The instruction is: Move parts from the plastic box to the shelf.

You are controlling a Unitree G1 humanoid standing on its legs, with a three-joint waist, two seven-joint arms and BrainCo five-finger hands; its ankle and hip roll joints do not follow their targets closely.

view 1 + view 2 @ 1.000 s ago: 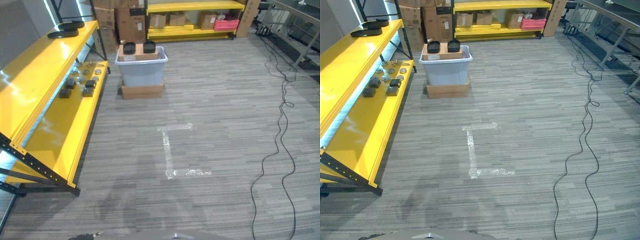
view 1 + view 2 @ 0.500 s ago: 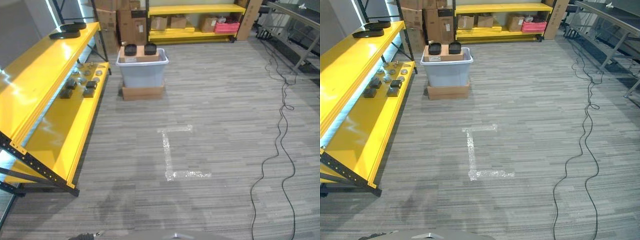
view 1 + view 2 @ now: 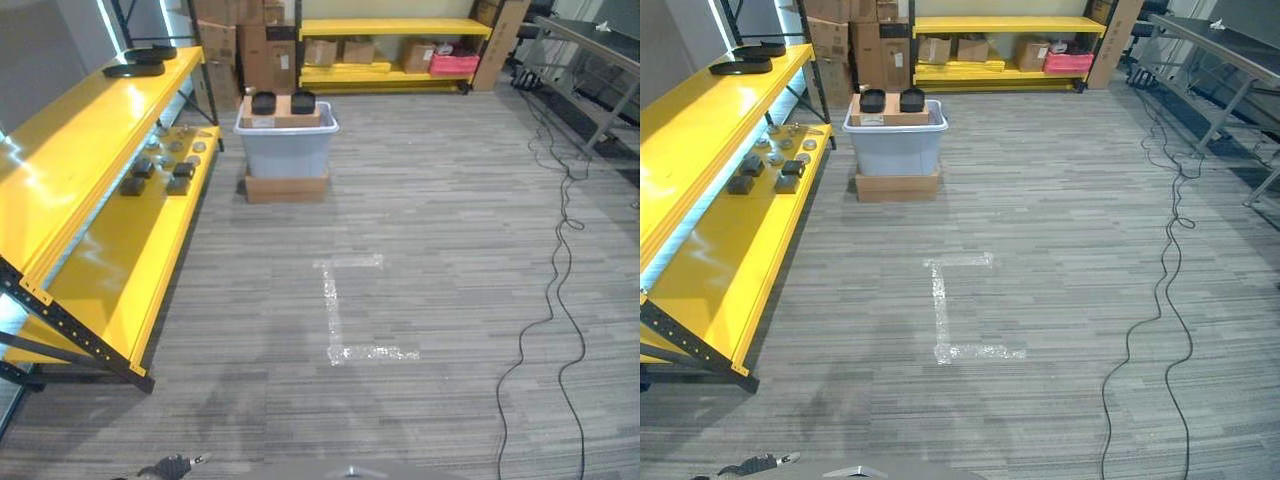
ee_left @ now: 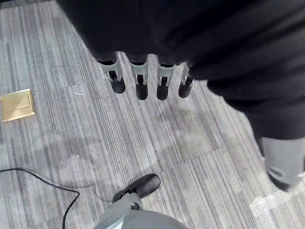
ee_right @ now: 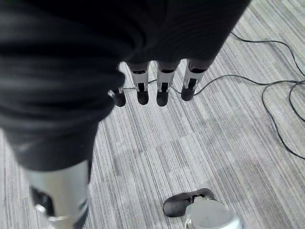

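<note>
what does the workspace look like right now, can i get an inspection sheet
surface: grey carpet floor with a white tape mark.
job's things: plastic box on a flat cardboard box, a carton with two black parts on top; small parts on the yellow shelf's lower level.
clutter: nothing seen.
hands: left hand and right hand hang empty over the floor, fingers straight.
cables: black cable along the floor on the right.
surroundings: far yellow rack with cardboard boxes.
</note>
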